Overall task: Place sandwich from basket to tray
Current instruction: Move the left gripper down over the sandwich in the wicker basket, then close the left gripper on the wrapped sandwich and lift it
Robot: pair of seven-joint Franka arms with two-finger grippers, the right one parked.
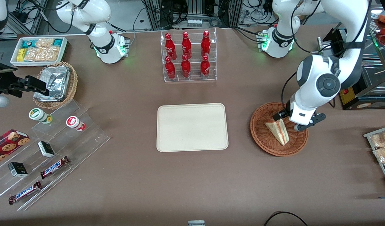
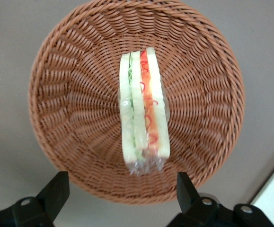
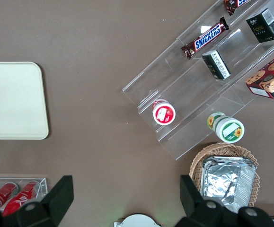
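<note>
Toward the working arm's end of the table we've got the gripper [image 1: 285,121] hanging over the basket [image 1: 261,138], fingers [image 2: 56,191] spread wide apart with nothing between them. The sandwich [image 1: 278,131] lies in the basket, wrapped in what looks like clear film, its red, orange and green filling edge facing up in the wrist view. The tray [image 1: 192,127] sits bare mid-table, well apart from the basket. On the clear stepped stand [image 1: 69,138] toward the parked arm's end we can read "SNICKERS" on two bars [image 1: 54,167]. The red bottles [image 1: 186,55] in the acrylic rack carry white script, too small to read for sure.
</note>
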